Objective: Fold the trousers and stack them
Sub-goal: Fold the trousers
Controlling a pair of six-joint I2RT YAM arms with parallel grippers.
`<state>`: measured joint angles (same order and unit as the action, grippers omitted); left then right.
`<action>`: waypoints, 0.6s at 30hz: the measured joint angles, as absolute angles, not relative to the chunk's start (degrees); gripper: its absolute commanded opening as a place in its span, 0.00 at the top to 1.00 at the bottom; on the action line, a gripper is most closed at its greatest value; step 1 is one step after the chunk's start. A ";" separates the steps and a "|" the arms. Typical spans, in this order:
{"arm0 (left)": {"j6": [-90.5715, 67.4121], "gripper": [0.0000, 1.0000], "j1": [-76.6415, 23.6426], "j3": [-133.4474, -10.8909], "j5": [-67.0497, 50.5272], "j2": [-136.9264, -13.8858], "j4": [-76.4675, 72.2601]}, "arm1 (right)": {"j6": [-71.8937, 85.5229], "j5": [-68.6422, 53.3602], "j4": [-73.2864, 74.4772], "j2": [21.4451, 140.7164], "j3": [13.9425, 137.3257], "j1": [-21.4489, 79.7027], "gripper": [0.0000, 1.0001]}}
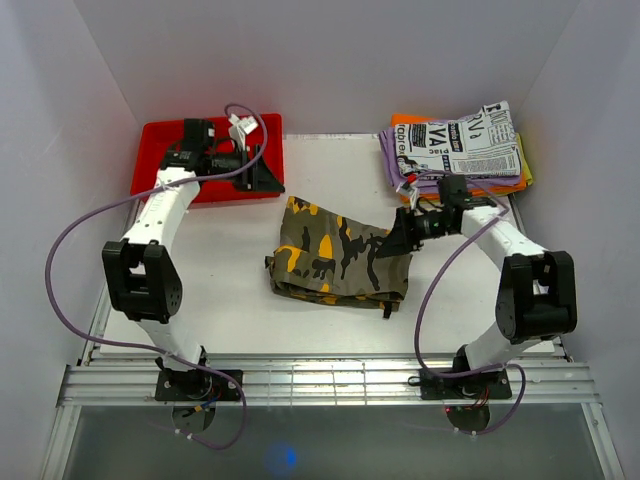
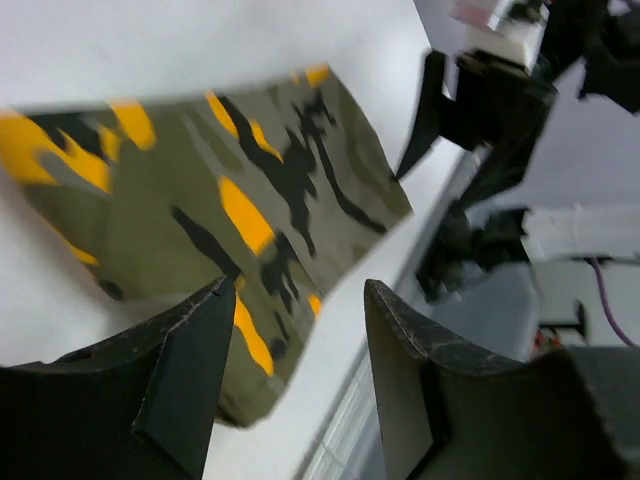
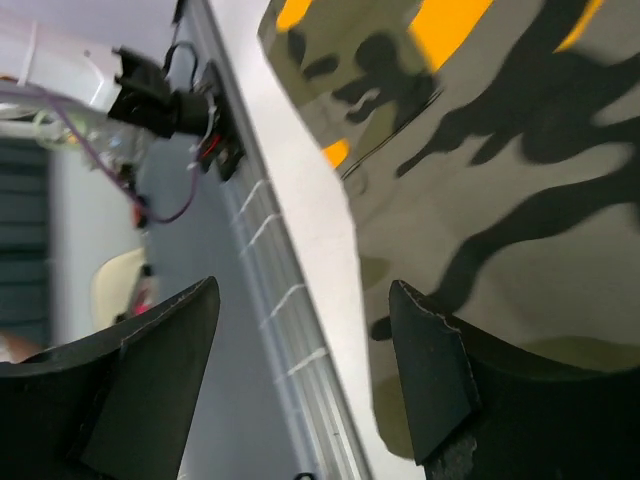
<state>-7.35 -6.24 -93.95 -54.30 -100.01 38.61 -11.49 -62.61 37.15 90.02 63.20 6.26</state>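
1. Your right gripper (image 3: 302, 290) stands wide and holds nothing; it hovers at the right edge of the trousers (image 1: 340, 258), with one finger (image 3: 430, 380) above the cloth and the other outside it
2. Your left gripper (image 2: 300, 300) is also wide and empty; it is over the near edge of the red tray (image 1: 155, 140) in the back left corner of the table (image 1: 230, 290), close to the back left corner of the trousers
3. The trousers lie as a folded bundle near the middle of the table, a little toward the right; a small dark cord seems to hang out at the near right corner
4. I judge that folding is nearly done and stacking remains; if you pinch only the top layer at that edge, the fold can open when you lift, so take all layers together
5. The stack of folded garments (image 1: 455, 150) sits in the back right corner, close behind the right wrist; a careless sweep there could push the newspaper-print piece off the top
6. The purple cable (image 1: 425, 300) of the right arm loops near the right side of the trousers and could drag the cloth
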 measured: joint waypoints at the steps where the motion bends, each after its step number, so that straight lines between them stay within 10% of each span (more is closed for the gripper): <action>1: -5.61 0.37 -6.42 -91.66 -56.66 -100.01 41.08 | -10.26 -63.33 36.01 90.43 61.47 8.25 0.27; 18: -3.97 0.60 -7.16 -57.71 -63.59 -110.39 42.22 | -7.97 -59.75 32.38 108.16 55.59 11.14 0.33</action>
